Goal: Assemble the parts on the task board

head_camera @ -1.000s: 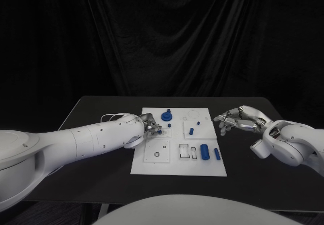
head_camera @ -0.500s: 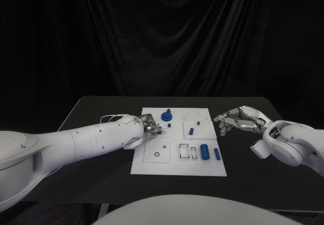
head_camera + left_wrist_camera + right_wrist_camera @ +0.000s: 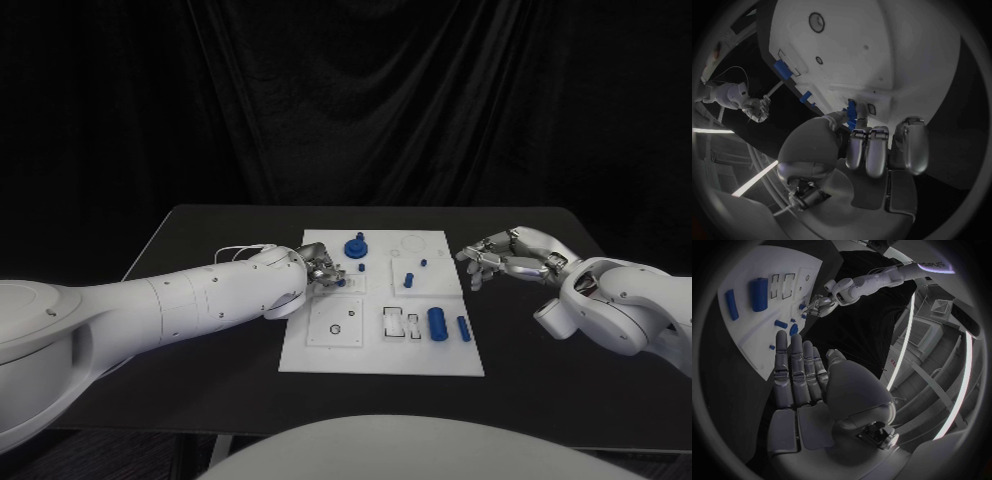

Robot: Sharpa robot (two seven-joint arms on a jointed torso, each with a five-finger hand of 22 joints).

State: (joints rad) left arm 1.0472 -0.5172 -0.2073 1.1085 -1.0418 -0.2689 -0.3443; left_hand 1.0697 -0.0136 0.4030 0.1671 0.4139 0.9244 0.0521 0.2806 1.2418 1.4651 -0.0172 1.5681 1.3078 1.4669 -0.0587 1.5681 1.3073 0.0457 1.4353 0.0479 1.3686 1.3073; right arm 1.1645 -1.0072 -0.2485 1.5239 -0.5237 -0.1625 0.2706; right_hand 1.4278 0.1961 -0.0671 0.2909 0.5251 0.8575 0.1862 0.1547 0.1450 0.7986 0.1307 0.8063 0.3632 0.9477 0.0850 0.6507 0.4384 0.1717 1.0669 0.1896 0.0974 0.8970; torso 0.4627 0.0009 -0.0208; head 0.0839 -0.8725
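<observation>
The white task board [image 3: 378, 350] lies mid-table. My left hand [image 3: 320, 268] sits over its left side and pinches a small blue part [image 3: 856, 114] between thumb and fingertips, close to the board [image 3: 879, 55]. My right hand [image 3: 505, 256] hovers just off the board's right edge, fingers [image 3: 795, 370] stretched out and holding nothing. On the board are a round blue piece with a knob [image 3: 356, 247], small blue pegs [image 3: 408, 280], a thick blue cylinder [image 3: 437, 323] and a slim one [image 3: 463, 328]. The right wrist view shows the thick cylinder [image 3: 759, 294] and my left hand [image 3: 820, 304].
The black table [image 3: 202, 250] reaches out on both sides of the board, with its front edge near me. A black curtain hangs behind. Rectangular slots [image 3: 394, 320] and a round hole [image 3: 335, 328] mark the board's near half.
</observation>
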